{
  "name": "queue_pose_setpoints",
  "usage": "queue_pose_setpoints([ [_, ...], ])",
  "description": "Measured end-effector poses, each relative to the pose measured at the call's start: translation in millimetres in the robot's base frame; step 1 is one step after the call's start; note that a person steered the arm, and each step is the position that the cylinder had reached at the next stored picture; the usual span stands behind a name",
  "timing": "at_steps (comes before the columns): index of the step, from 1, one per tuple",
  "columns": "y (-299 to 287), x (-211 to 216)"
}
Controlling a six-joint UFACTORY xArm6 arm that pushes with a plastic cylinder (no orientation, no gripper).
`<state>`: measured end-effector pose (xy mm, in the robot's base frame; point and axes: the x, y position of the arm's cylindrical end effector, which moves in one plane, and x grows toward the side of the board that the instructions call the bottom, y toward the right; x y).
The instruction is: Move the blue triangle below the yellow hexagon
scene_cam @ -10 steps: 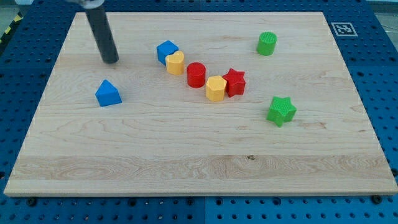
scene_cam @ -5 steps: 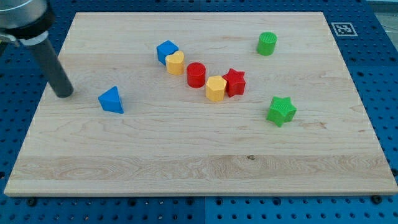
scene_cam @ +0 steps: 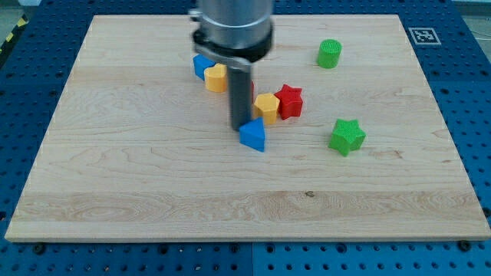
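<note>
**Tip on the blue triangle, just under the yellow hexagon**

My tip (scene_cam: 239, 127) sits right at the upper-left edge of the blue triangle (scene_cam: 253, 136), near the frame's centre; it looks to be touching, and the rod has nothing to clench, it only presses. The triangle lies just below and slightly left of the yellow hexagon (scene_cam: 266, 106), very close to it. The red star (scene_cam: 289, 100) touches the hexagon's right side. Up left, the blue cube (scene_cam: 201, 64) and yellow heart (scene_cam: 215, 77) peek out beside the arm, which hides whatever lies behind it. The green cylinder (scene_cam: 329, 54) stands upper right, the green star (scene_cam: 347, 136) right of centre. All rest on the wooden board (scene_cam: 153, 192); no containers here.
</note>
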<state>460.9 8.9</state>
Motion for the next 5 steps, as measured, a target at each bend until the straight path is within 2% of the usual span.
queue_pose_setpoints([
  [1,52,3],
  [3,55,28],
  [5,178,14],
])
